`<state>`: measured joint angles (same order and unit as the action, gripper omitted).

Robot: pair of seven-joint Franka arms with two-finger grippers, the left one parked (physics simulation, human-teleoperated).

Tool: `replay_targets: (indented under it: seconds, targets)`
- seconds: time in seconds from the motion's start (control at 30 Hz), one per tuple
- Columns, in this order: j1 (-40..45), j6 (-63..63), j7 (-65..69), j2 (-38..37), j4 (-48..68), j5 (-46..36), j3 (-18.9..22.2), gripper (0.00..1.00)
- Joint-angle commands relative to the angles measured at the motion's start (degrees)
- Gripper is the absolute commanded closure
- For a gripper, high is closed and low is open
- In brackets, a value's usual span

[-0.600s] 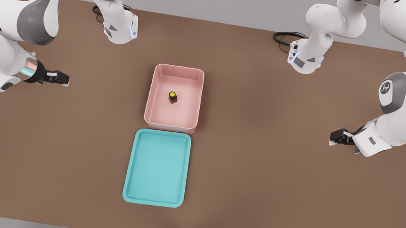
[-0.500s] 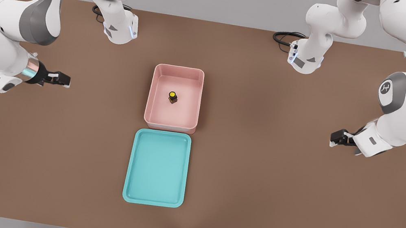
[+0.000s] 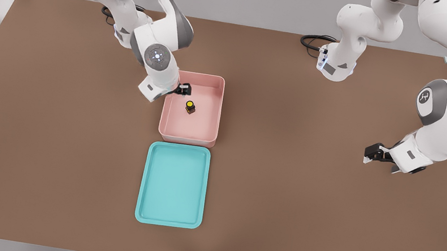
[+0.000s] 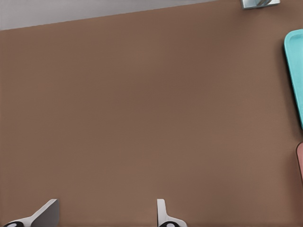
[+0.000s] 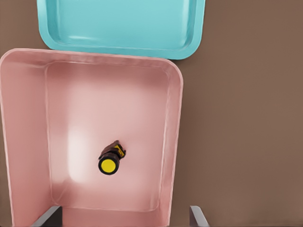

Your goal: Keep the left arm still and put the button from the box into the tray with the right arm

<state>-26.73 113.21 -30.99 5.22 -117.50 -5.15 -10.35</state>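
The button (image 3: pixel 190 107) sits in the pink box (image 3: pixel 213 110), jaws (image 3: pixel 184 88) spread wide above; teal tray (image 3: pixel 173 185) adjoins.

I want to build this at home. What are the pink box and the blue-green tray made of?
Pink tall-walled box: probably smooth plastic; rounded corners, soft sheen. Shallow teal tray: likely the same, glossy rim highlights. It's a render, so that's only the look. The gripper hovers over the box's far corner, fingers open.

The right arm (image 3: pixel 153 4) is built of rounded white links with grey joint covers, a round lit joint cap, and a black gripper (image 3: pixel 184 88).
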Motion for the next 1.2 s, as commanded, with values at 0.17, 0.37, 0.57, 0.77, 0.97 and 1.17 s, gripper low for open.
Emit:
replay_targets:
  seconds: [0.17,0.37,0.57,0.77,0.97,1.17]
  targets:
    - [-3.5,20.5,-48.6,5.2,-3.0,-0.3,-1.0,0.00]
    - [-4.7,24.2,-47.9,8.0,-5.2,2.0,-1.1,0.00]
    - [-5.3,26.1,-43.0,9.6,-8.1,3.4,-1.1,0.00]
    - [-4.8,27.3,-28.2,10.9,-8.9,4.7,-1.2,0.00]
    - [-4.5,26.6,-19.2,11.9,-8.8,5.9,-1.2,0.00]
    - [-3.7,27.6,-14.1,14.2,-8.8,6.6,-1.2,0.00]
